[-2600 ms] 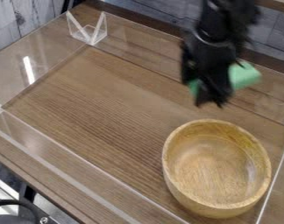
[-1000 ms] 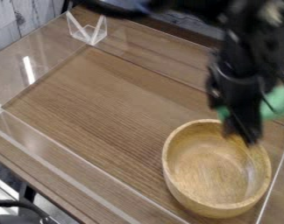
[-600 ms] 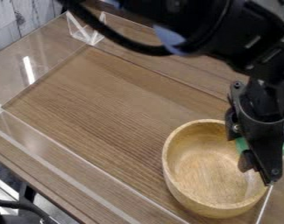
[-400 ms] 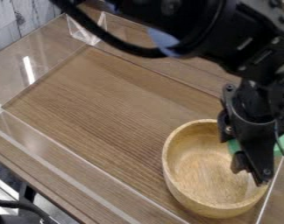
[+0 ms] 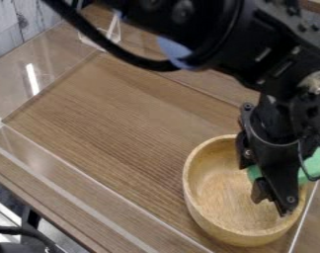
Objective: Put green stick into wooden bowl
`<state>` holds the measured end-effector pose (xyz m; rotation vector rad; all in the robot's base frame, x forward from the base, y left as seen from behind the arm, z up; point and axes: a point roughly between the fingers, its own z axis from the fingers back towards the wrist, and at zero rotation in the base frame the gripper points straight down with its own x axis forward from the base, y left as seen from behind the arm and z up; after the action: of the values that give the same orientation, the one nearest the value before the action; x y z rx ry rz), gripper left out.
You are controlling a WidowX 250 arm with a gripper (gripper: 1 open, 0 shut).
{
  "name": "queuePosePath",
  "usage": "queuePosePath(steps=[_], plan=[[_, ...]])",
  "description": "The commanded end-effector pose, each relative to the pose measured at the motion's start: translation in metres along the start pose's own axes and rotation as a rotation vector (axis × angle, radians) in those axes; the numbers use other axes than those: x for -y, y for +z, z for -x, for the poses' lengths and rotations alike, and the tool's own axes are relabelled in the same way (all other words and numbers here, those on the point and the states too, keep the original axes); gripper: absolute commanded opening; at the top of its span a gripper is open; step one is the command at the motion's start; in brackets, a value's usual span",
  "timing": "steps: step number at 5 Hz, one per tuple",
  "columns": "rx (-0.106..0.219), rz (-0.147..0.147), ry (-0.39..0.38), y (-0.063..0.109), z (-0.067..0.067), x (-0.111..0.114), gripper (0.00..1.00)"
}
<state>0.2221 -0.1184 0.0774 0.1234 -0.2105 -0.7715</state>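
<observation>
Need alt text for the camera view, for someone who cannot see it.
A black gripper, shut on a green stick, reaches down into a wooden bowl at the lower right of a wood-grain table with clear walls.

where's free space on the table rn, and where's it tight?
Free: bare wood left of the wooden bowl, out to the clear wall and clear stand. Tight: inside the bowl, where the gripper hangs with the green stick.
</observation>
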Motion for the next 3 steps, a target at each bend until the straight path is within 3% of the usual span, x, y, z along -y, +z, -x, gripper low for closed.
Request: queuePosePath(steps=[1,3], plan=[[0.040,0.018,0.017,0.0067,-0.0033,-0.0032,0.00],[0.046,0.053,0.051,0.0088,0.0010,-0.0030,0.00]])
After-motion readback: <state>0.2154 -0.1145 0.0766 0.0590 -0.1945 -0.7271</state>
